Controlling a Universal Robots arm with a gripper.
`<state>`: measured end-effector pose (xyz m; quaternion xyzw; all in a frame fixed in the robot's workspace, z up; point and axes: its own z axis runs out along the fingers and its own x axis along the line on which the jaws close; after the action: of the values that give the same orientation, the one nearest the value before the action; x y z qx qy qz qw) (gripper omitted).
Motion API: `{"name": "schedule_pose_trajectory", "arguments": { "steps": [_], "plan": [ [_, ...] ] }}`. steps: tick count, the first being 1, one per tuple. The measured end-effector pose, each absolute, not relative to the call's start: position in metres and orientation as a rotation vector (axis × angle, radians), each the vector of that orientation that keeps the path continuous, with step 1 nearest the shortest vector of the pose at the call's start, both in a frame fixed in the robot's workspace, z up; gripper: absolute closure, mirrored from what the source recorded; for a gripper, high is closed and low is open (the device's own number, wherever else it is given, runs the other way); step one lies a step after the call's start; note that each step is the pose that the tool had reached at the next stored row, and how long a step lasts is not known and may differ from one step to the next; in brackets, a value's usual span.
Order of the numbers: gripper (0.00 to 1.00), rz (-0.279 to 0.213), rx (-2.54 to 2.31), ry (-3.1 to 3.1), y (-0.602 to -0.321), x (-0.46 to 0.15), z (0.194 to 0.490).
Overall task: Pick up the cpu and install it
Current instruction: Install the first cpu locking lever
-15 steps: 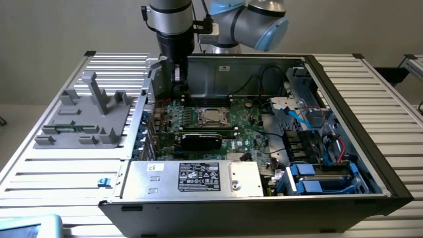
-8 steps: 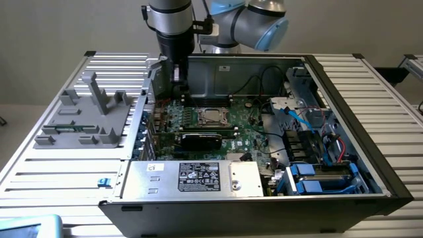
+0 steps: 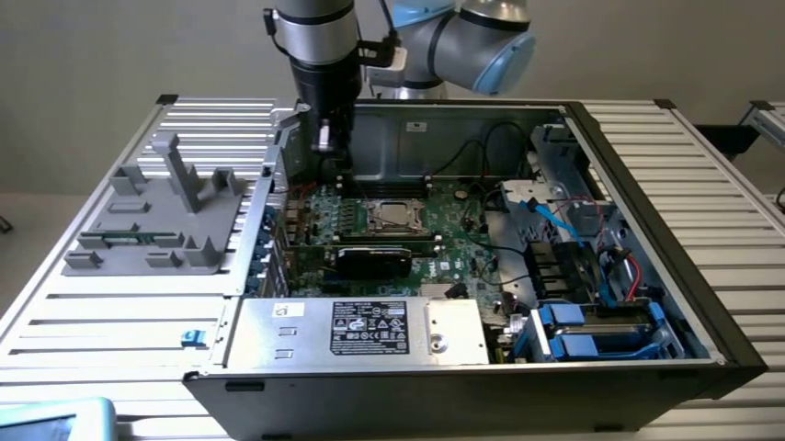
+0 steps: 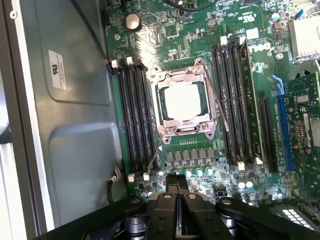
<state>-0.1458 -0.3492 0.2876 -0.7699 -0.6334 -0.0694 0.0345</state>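
From my station, the open computer case (image 3: pixel 442 129) lies on the slatted bench (image 3: pixel 687 184), and the arm (image 3: pixel 322 37) reaches down into its far corner on the exterior view's left. That is my first worry. The arm's column stands just beside the case wall there, so a sideways drift could knock the sheet metal.

Next is the motherboard (image 4: pixel 200 30). The pincer (image 4: pixel 177 182) hangs low over it, pressed together and pinching nothing. It sits just above the row of small grey components beside the socket. If it comes down crooked, the tips would scrape those parts or the ends of the memory slots (image 4: pixel 132 115).

Thin latch levers run past the socket frame (image 4: pixel 165 80) on both sides. They are hinged to the socket, and a tip could hook one and bend it.

The smallest thing is the one that matters most. The cpu (image 4: pixel 182 102) lies inside the frame, its pale metal top facing up, well apart from the pincer. I cannot tell whether it sits fully flat or whether the frame is latched. If it is skewed, I judge that any push from above would load one edge and bend the contacts underneath.
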Motion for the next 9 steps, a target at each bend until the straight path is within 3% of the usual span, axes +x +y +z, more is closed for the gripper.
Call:
{"name": "schedule_pose_trajectory", "arguments": {
  "steps": [9],
  "plan": [
    [0.89,-0.218,-2.491,-1.799,-0.3493,-0.1459,0.2874]
  ]
}}
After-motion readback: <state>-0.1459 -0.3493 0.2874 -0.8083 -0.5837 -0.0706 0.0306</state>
